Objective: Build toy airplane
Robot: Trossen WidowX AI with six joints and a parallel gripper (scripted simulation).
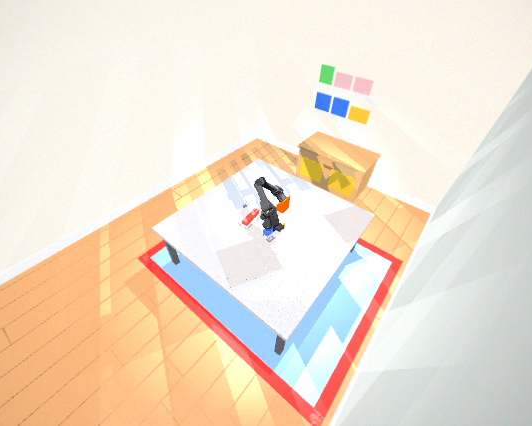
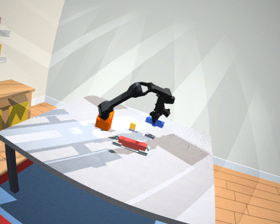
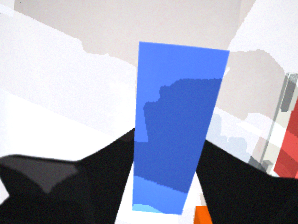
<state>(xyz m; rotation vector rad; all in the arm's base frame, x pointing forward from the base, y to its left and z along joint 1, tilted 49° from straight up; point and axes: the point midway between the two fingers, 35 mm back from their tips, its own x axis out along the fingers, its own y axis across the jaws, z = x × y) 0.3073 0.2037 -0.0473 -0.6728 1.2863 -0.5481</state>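
Observation:
My gripper (image 2: 157, 121) (image 3: 163, 134) is shut on the blue wing (image 1: 268, 232) (image 2: 160, 123) (image 3: 184, 125), gripping it near its middle, and holds it level above the table. The wing's small tab points down in the exterior view. The red fuselage (image 1: 250, 217) (image 2: 132, 143) (image 3: 290, 150) lies lengthwise in the pale grey cradle (image 2: 143, 153) and looks flat. Dark socket openings show on its top. In the wrist view the fuselage is cut off at the right edge. The yellow tail fin (image 2: 132, 125) stands upright on a small grey holder, apart from the fuselage.
A small grey holder (image 1: 270, 238) (image 2: 149, 135) stands on the table between the wing and the fuselage in the exterior view. The arm's orange base (image 1: 283, 204) (image 2: 104, 122) stands behind the tail fin. Patches of shadow lie across the table top (image 2: 164, 168).

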